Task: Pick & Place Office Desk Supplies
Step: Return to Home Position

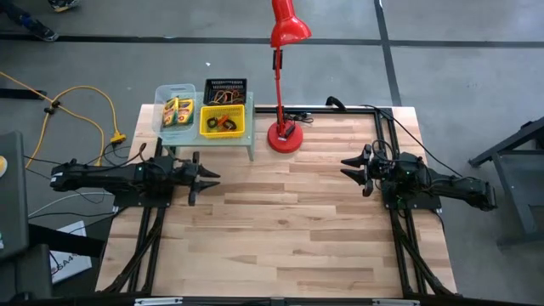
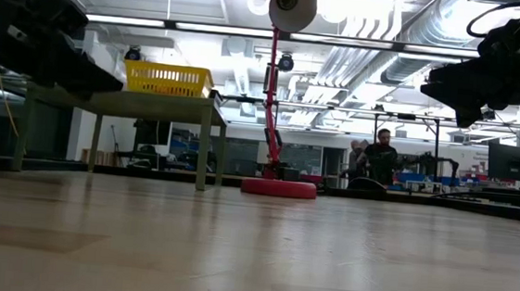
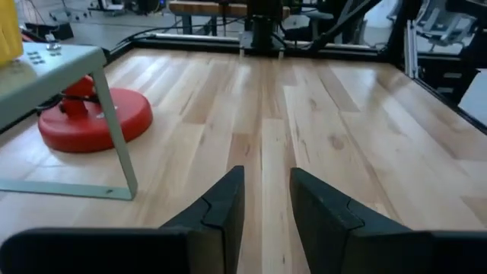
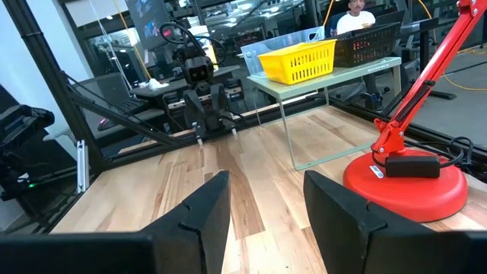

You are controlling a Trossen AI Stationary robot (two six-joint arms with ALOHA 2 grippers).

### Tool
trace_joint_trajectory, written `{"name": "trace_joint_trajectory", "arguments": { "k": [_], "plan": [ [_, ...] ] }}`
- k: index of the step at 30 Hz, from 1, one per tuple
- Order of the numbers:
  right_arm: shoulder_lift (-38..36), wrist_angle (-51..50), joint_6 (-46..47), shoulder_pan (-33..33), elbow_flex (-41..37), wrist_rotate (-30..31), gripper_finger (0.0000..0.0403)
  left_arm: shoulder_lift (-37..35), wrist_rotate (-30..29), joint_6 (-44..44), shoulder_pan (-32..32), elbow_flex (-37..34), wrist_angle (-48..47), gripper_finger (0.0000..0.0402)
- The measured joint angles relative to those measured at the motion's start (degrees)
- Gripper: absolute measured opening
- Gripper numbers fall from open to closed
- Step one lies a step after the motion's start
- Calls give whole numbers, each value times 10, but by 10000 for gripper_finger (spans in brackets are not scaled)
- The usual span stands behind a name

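On the light-green rack (image 1: pixel 206 136) at the table's far left stand three bins. The clear bin (image 1: pixel 163 102) holds yellow crayon boxes (image 1: pixel 178 111). The yellow bin (image 1: pixel 236 127) holds black and orange-red items (image 1: pixel 223 123). The black-mesh bin (image 1: pixel 225 90) sits behind it. My left gripper (image 1: pixel 208 178) hangs open just in front of the rack, pointing toward the table's right, with nothing between its fingers (image 3: pixel 228 202). My right gripper (image 1: pixel 350 168) is open at the right side, pointing left, also with nothing in it (image 4: pixel 266 183).
A tall red desk lamp stands on its round base (image 1: pixel 285 136) right of the rack, its cord trailing toward the far edge. Bare wooden tabletop (image 1: pixel 280 229) lies between the two arms and toward the near edge. People stand in the room beyond (image 2: pixel 380 155).
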Motion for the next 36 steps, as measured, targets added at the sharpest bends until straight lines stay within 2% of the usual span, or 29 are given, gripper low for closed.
{"name": "trace_joint_trajectory", "arguments": {
  "k": [9,15,36],
  "plan": [
    [0,0,0,0,0,0,155,-17,3,-39,0,-1,0,101],
    [0,0,0,0,0,0,155,-42,7,-21,0,-1,3,101],
    [0,0,0,0,0,0,155,-43,6,-13,0,-2,2,101]
  ]
}}
